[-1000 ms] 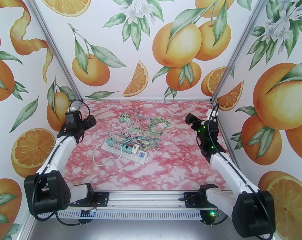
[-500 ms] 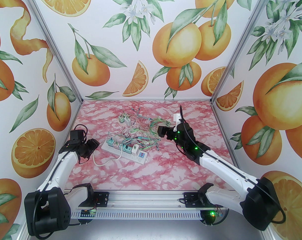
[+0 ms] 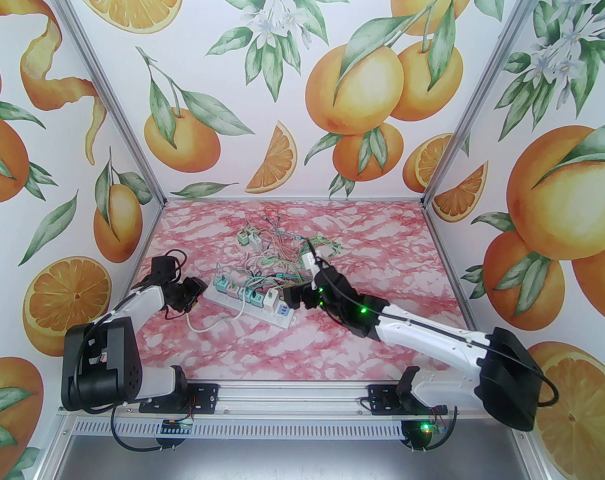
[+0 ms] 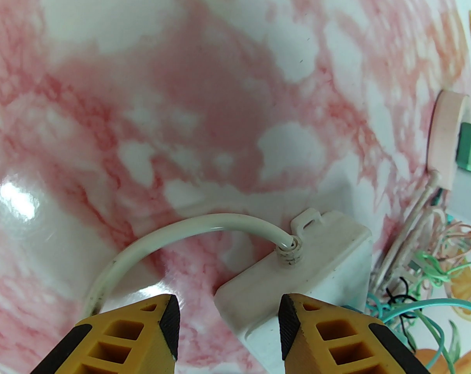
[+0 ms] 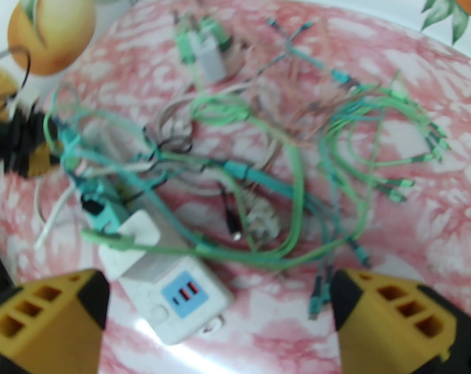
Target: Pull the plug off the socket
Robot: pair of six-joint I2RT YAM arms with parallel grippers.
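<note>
A white power strip lies across the middle of the pink marbled table, with several green, pink and white plugs standing in its sockets. My left gripper is open at the strip's left end; in the left wrist view its yellow fingers straddle that cord end of the strip. My right gripper hangs open just above the strip's right end. The right wrist view has the white plug and the USB end between my right gripper's spread fingers.
A tangle of green, teal and pink cables lies behind the strip and drapes over its plugs. Green and white plugs sit in a small pink socket block farther back. The strip's white cord loops toward the front left. Patterned walls close in the table on three sides.
Both arms have swung in from the sides toward the strip. The left gripper dropped to the strip's left end, and the right gripper came down to its right end.
</note>
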